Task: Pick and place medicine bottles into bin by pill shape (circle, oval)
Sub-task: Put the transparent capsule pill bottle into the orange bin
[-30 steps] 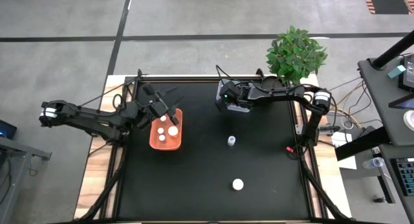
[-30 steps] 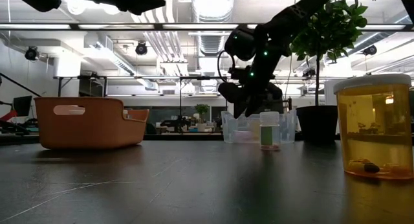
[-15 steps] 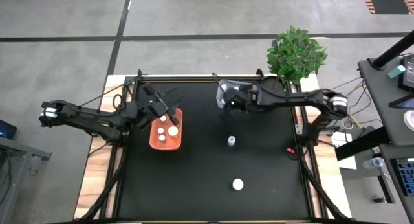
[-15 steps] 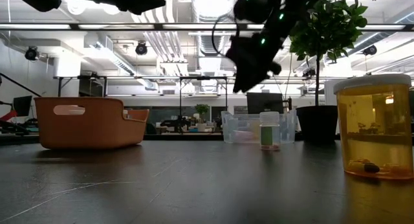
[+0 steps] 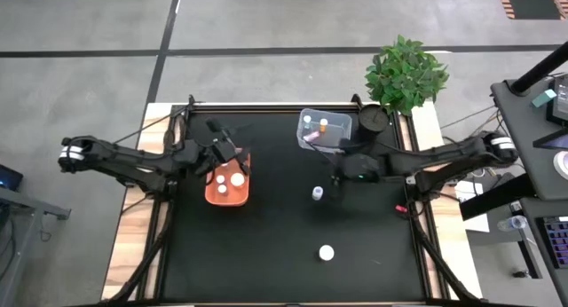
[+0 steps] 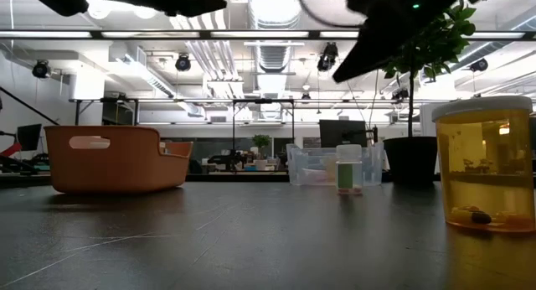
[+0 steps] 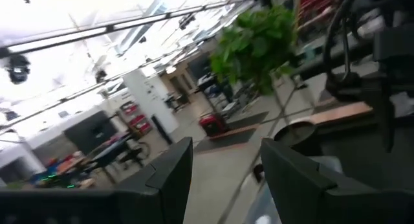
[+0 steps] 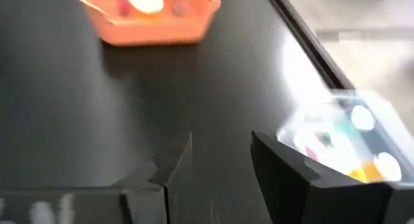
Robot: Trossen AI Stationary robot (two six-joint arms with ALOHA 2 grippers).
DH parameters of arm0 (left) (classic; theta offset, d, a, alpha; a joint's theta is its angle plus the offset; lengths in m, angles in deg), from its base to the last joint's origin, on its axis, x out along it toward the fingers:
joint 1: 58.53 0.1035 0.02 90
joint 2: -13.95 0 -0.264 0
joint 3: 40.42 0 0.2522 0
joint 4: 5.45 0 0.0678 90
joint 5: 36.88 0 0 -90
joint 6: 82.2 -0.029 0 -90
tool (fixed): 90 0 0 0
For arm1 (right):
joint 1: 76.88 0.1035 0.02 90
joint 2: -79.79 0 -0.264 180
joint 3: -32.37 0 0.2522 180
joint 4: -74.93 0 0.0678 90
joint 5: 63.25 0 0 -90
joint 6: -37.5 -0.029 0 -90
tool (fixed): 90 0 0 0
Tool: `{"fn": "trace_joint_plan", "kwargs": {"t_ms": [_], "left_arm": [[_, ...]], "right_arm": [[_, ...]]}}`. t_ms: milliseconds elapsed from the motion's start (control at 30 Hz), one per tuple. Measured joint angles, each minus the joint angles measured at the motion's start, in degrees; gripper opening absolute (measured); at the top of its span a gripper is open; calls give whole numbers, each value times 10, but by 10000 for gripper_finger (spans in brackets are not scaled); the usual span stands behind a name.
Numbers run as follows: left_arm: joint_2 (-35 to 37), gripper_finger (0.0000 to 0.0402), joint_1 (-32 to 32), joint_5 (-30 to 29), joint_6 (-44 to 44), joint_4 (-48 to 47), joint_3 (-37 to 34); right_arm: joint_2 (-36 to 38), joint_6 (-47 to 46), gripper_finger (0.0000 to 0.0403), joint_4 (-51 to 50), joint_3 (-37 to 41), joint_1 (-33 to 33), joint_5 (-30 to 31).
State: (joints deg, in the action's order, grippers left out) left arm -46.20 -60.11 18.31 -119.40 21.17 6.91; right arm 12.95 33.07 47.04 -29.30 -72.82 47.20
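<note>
Two medicine bottles stand upright on the black table: a small one point(image 5: 317, 193) point(image 6: 349, 168) in the middle and a white-capped amber one point(image 5: 327, 252) point(image 6: 484, 164) nearer the front edge. An orange bin point(image 5: 228, 178) at the left holds white-capped bottles point(image 5: 222, 179). A clear bin point(image 5: 324, 129) at the back holds several bottles, one of them orange point(image 5: 324, 124). My left gripper point(image 5: 236, 158) point(image 7: 226, 179) hovers open over the orange bin's far end. My right gripper point(image 5: 338, 176) point(image 8: 220, 166) hangs open and empty above the table, between the clear bin and the small bottle.
A potted plant point(image 5: 404, 72) and a dark round pot point(image 5: 373, 119) stand at the table's far right corner. Bare black table point(image 5: 266, 245) lies across the front half. The room's desks and shelves show behind the bins in the low view.
My right gripper has drawn back from over the clear bin toward the table's near and right side and has risen and turned; the clear bin with its bottles now shows uncovered. The bottles on the table have stayed where they were.
</note>
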Motion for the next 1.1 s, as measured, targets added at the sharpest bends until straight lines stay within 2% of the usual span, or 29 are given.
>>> {"fn": "trace_joint_plan", "kwargs": {"t_ms": [200,400,533,633,800,967,1100], "left_arm": [[-25,168,0,62,96,-1,18],[-61,168,0,150,245,-9,30],[-102,168,-1,191,329,-48,61],[-138,168,-1,199,382,-135,104],[-198,168,0,227,443,-342,216],[-275,168,-1,287,465,-509,343],[-342,168,-2,306,476,-617,436]], "right_arm": [[86,90,142,133,81,31,-9],[163,143,134,190,124,32,-72],[201,162,132,193,143,32,-75],[226,176,132,190,156,32,-76],[272,195,128,187,164,32,-77],[312,200,123,176,167,32,-105],[333,195,123,148,167,32,-106]]}}
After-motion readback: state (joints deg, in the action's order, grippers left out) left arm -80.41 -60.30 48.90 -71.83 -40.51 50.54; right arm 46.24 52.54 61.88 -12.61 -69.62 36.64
